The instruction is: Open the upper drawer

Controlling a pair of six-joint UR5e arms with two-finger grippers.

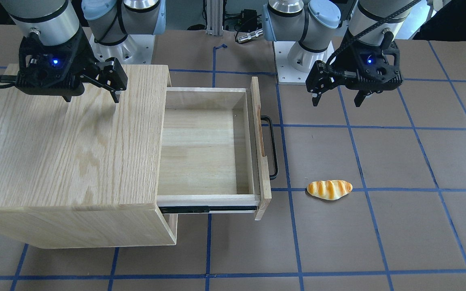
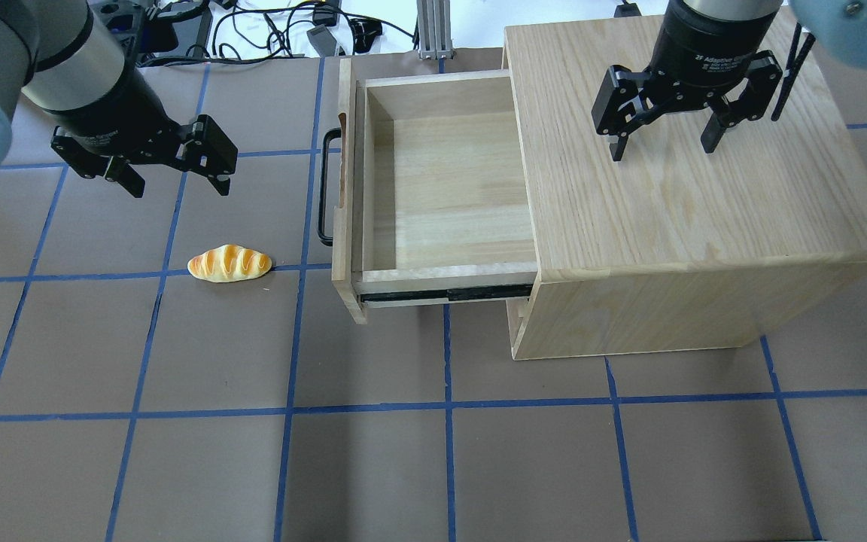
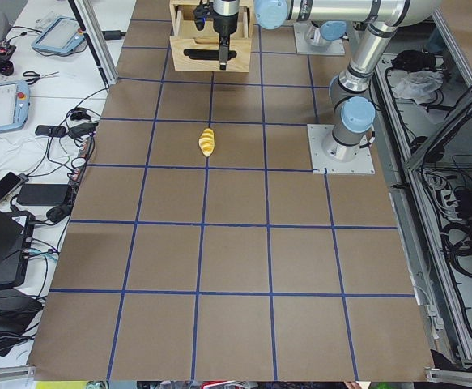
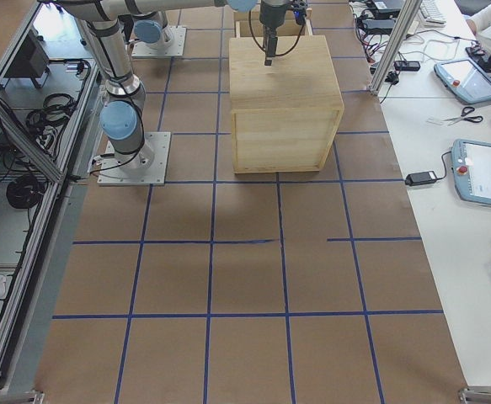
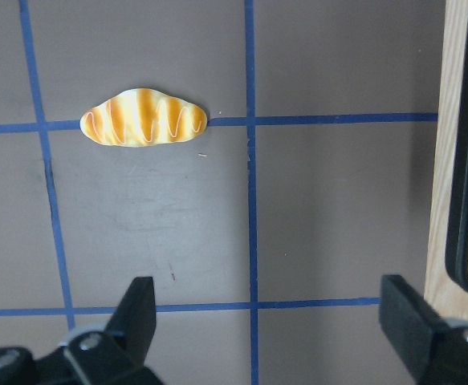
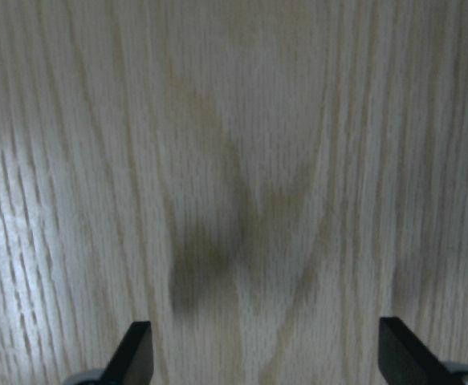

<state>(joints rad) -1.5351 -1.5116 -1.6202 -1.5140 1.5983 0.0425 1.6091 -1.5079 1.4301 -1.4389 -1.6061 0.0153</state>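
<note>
The upper drawer point(image 1: 200, 149) stands pulled far out of the oak cabinet point(image 1: 67, 153), and its pale-wood box is empty. Its black bar handle point(image 1: 273, 147) faces the open table. In the overhead view the drawer point(image 2: 448, 196) and handle point(image 2: 324, 188) show the same. My left gripper point(image 2: 179, 187) is open and empty above the table, to the left of the handle and apart from it. The left wrist view shows it point(image 5: 272, 321) with the handle point(image 5: 466, 160) at the right edge. My right gripper point(image 2: 662, 150) is open and empty above the cabinet top point(image 2: 689, 188).
A toy bread roll point(image 2: 229, 263) lies on the brown table in front of the drawer's front panel; it also shows in the left wrist view point(image 5: 144, 117) and the front-facing view point(image 1: 329, 189). Blue tape lines grid the table. The right wrist view shows only cabinet wood point(image 6: 234, 160).
</note>
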